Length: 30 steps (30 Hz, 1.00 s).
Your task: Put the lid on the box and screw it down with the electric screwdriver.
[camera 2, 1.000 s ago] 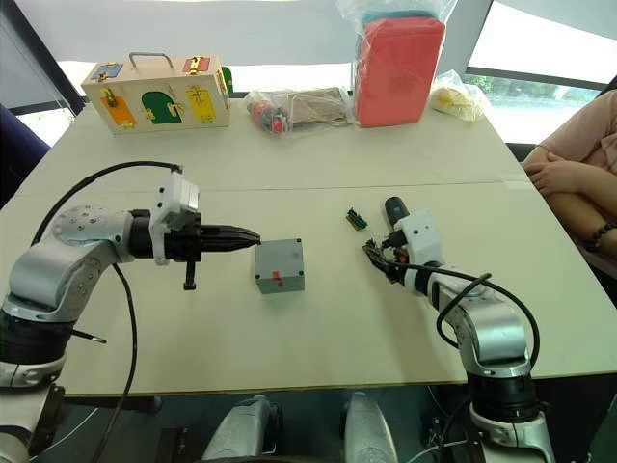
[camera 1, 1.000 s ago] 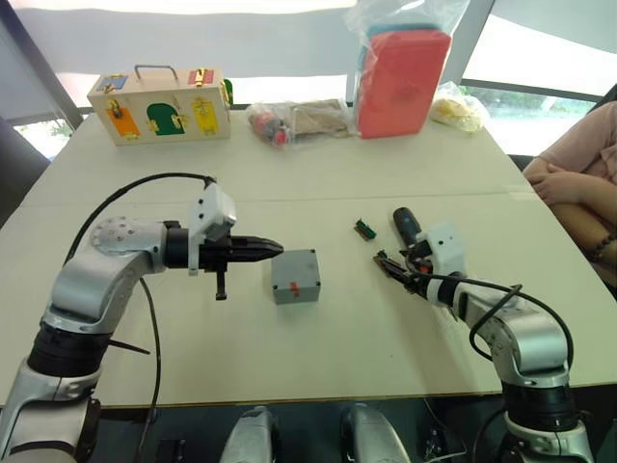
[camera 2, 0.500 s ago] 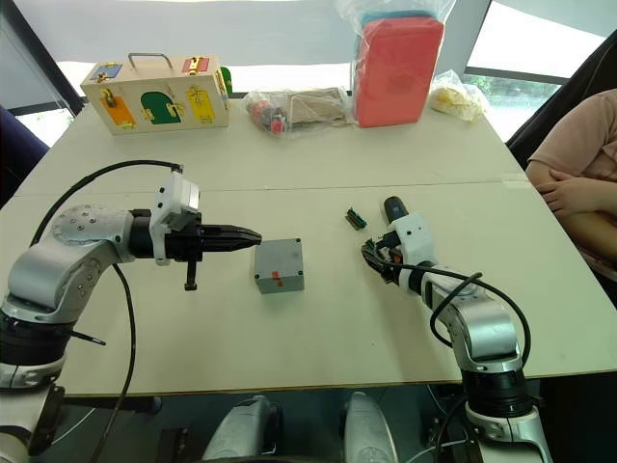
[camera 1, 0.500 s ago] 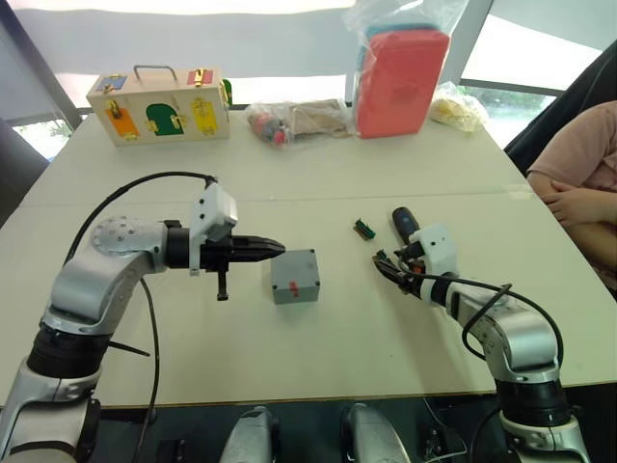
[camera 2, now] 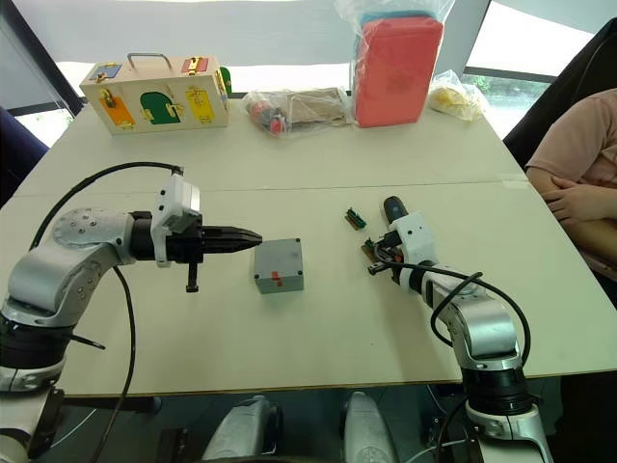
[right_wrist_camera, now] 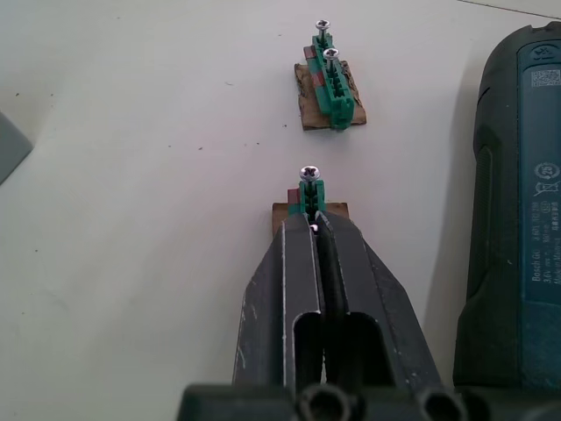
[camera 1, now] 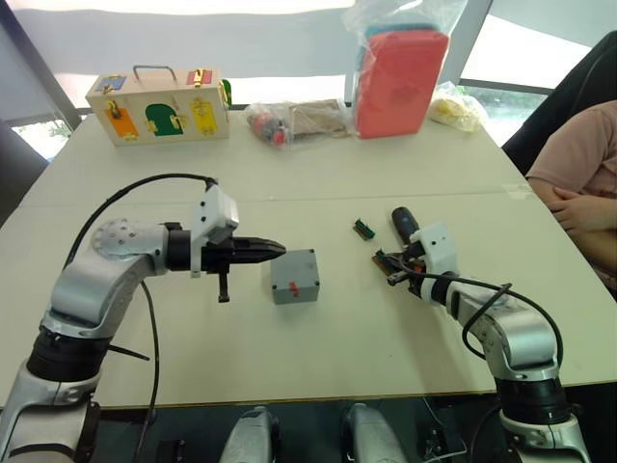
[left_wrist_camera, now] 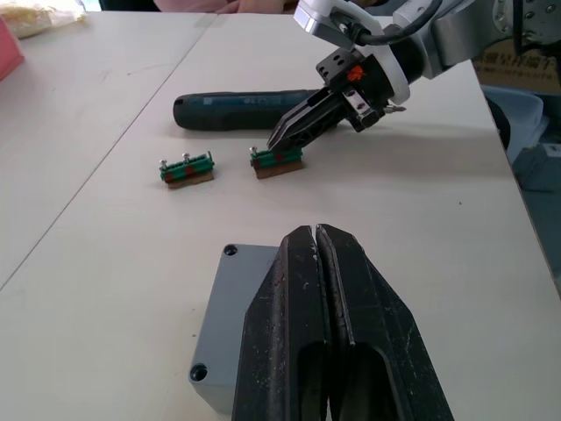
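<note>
Pale, smooth counter (camera 1: 318, 357) with a seam running across the middle, bright windows behind it. Along the far edge sit a wooden box (camera 1: 160, 103) with coloured doors and a wire handle, a crinkly clear bag (camera 1: 297, 120) of bits, a chunky red case (camera 1: 402, 81) in plastic wrap, and a bag of something yellow (camera 1: 457, 107). A person's arm (camera 1: 578, 198) shows at the right edge.

Near the middle of the counter is the box (camera 1: 294, 276), a small square grey plastic thing with matte sides, recessed screw holes at the corners and a little red mark on its near side. The lid looks like it's already sitting on top, though I can't tell for sure.

Left gripper (camera 1: 273, 250) hovers just beside the box's left side, its scuffed black jaws pressed together, holding nothing.

Right gripper (right_wrist_camera: 314, 226) is down low on the counter with its jaws together too, tips right up against a small green-brown piece (right_wrist_camera: 311, 200) with a screw head on top. A second such piece (camera 1: 364, 229) lies just beyond it. The electric screwdriver (camera 1: 405, 224), thick, dark and cylindrical, lies flat right beside that gripper.
</note>
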Each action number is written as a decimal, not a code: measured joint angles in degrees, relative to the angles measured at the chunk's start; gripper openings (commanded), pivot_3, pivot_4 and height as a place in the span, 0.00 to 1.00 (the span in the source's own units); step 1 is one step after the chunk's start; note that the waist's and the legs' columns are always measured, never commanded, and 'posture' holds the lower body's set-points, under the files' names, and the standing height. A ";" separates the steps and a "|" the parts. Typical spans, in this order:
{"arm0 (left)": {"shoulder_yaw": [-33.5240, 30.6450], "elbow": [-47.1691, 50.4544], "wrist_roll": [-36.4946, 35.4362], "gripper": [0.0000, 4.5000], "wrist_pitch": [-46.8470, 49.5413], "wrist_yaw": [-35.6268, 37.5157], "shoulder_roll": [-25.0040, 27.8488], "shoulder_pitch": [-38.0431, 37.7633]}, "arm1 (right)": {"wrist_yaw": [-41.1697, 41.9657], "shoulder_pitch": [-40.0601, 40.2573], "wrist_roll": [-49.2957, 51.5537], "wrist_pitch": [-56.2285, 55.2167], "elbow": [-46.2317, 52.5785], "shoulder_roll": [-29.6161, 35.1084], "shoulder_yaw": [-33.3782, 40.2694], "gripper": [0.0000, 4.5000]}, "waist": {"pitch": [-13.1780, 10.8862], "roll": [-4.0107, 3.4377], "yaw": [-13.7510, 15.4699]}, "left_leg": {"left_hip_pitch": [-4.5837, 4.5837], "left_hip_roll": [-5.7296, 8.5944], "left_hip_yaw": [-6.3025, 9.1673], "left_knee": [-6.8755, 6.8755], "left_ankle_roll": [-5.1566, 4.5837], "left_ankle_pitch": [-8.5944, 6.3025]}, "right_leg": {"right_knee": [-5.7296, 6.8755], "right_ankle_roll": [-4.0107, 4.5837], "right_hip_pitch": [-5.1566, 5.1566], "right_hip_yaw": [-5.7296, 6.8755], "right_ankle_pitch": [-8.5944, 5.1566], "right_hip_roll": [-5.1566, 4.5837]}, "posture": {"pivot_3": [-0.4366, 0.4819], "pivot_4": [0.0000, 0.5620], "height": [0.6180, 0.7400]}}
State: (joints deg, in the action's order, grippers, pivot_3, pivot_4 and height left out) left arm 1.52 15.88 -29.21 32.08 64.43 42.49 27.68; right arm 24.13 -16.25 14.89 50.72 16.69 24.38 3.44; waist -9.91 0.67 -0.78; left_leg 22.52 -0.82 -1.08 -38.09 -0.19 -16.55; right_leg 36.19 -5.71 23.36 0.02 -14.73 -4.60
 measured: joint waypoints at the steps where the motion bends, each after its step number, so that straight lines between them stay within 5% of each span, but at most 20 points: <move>1: 0.00 0.00 0.02 0.00 0.00 -0.07 0.00 -0.19 | 0.01 -0.01 0.03 0.05 0.00 0.17 0.00 0.01 | 0.00 0.00 0.02 | 0.00 0.00 0.00 0.00 0.00 0.00 | 0.00 0.00 0.00 0.00 0.00 0.00 | 0.48 0.27 0.92; 15: -0.87 -0.48 1.23 0.00 -0.72 -1.60 2.54 -4.49 | 3.99 -12.32 14.16 13.06 10.79 4.10 6.74 0.01 | -0.10 -0.10 -0.11 | 0.00 -0.07 0.03 0.00 0.00 0.00 | 0.02 0.00 0.04 -0.03 0.00 0.02 | 0.48 0.27 0.92; 30: -1.93 -1.54 1.20 0.00 -1.03 -2.31 4.51 -5.48 | 5.26 -19.36 13.59 7.36 -0.26 -5.78 -12.77 0.01 | -0.12 -0.09 -0.04 | 0.14 0.00 0.00 -0.01 0.00 0.00 | 0.00 0.01 0.11 -0.04 0.01 -0.18 | 0.48 0.27 0.92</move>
State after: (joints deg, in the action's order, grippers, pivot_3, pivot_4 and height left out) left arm -0.41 14.34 -28.01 31.05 62.12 47.00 22.20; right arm 29.39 -35.61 28.48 58.08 16.43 18.60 -9.33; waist -10.03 0.58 -0.82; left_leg 22.66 -0.82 -1.07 -38.11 -0.19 -16.55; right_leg 36.19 -5.71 23.46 -0.02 -14.72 -4.78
